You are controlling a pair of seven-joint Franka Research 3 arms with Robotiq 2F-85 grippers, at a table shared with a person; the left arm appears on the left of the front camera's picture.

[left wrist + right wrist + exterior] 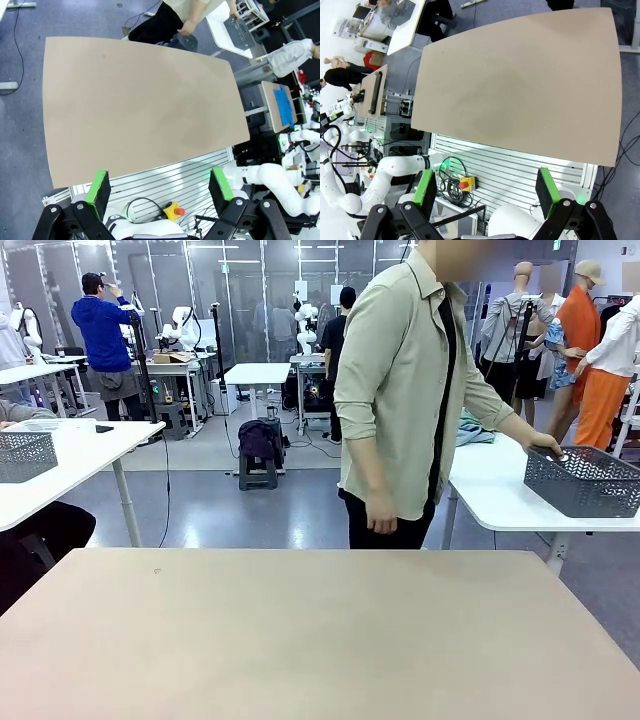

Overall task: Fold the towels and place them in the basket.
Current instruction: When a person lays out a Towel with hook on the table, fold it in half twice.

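**Setup stage, nothing within reach yet**

The left gripper (157, 174) was seen with its green pads spread wide and nothing held. The right gripper (485, 172) was parked the same way. Both were hung high over the bare light-brown rectangular table (140, 110). Past its far edge, the dark charcoal lattice-sided plastic basket (585, 485) was sat on a white side table (490, 485), with a person's hand (547, 447) laid on its rim. A crumpled sea-green cloth (476, 430), probably a towel, was left nearby. Folding wasn't started, by the look of it. Towels and basket would need to be brought over before anything could be gripped.
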